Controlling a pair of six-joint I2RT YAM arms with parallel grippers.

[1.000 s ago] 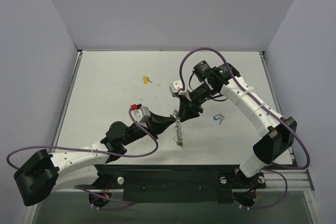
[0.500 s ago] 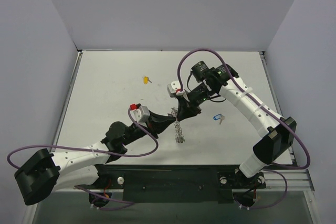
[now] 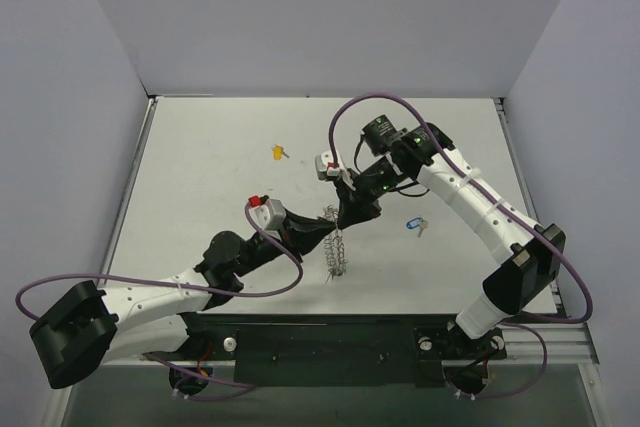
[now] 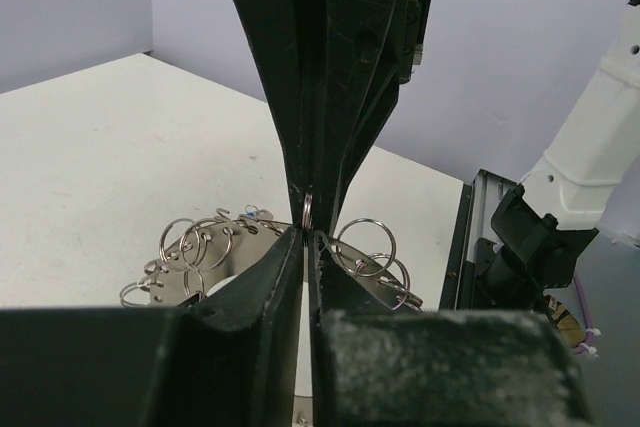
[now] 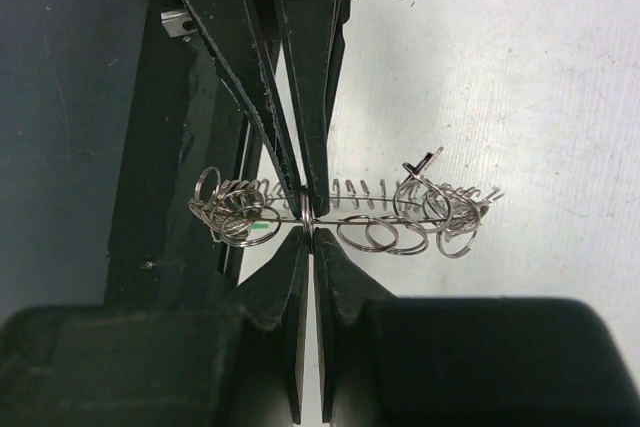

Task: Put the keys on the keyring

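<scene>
The keyring, a silvery loop hung with several small split rings, dangles over the table between my two grippers. My left gripper reaches it from the left and my right gripper from above right, tips almost touching. In the left wrist view my left gripper stands nearly shut at one small ring of the keyring, which the right arm's fingers pinch from above. My right gripper is shut on that ring of the keyring. A blue key and a yellow key lie on the table.
The white table is walled on three sides, with a black rail along its near edge. Purple cables loop off both arms. A sliver of green shows among the rings on the left.
My right gripper has closed onto the small ring. Both grippers and the hanging keyring are still in about the same place.
</scene>
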